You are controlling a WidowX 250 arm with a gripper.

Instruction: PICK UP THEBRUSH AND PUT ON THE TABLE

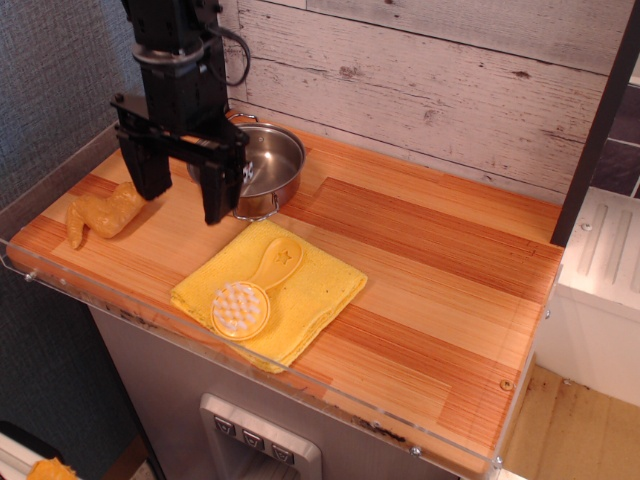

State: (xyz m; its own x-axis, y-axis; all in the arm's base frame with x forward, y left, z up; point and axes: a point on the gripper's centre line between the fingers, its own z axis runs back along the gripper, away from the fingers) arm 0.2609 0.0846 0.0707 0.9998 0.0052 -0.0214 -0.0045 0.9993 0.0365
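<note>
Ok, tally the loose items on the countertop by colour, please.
Yellow or orange: 3 (brush, folded cloth, toy food piece)
Silver: 1 (metal pot)
Total: 4

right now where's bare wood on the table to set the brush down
The widest free patch of table lies right of the yellow cloth, running to the acrylic rim. The left end is crowded: pot, toy food piece and open gripper. The brush lies on the cloth.
</note>
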